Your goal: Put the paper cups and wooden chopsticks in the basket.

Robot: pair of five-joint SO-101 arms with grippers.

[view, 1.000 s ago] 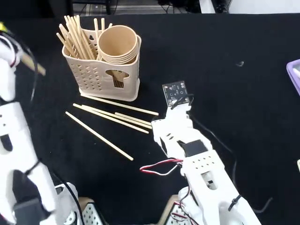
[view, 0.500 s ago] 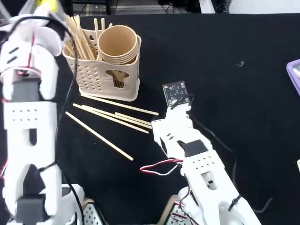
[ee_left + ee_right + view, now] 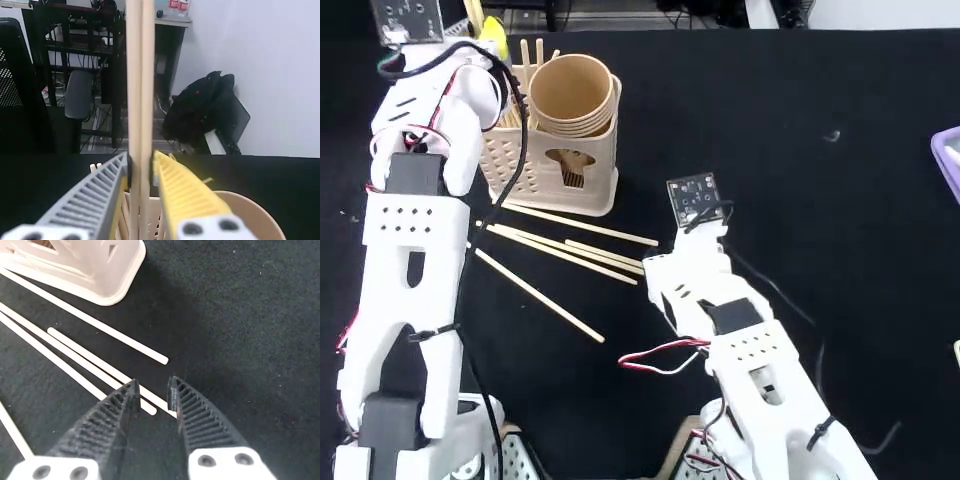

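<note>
On black table (image 3: 840, 250), basket (image 3: 570, 170) holds stacked paper cups (image 3: 572, 95) and chopsticks (image 3: 525, 55).

Cups (image 3: 570, 95) in basket (image 3: 597, 172), chopsticks (image 3: 570, 250) on table (image 3: 840, 260)

To the right of the cream perforated plastic basket (image 3: 560, 165), the black tablecloth (image 3: 820, 230) gives open passage as far as the purple tray edge (image 3: 947, 160). The white left arm (image 3: 415, 210) bars the basket's left side, and its left gripper (image 3: 140, 157) pinches upright wooden chopsticks (image 3: 139, 75) above the basket's mouth. Stacked brown paper cups (image 3: 572, 92) fill one compartment. Loose wooden chopsticks (image 3: 565, 250) lie in front, between the basket and the white right arm (image 3: 730, 320).
</note>
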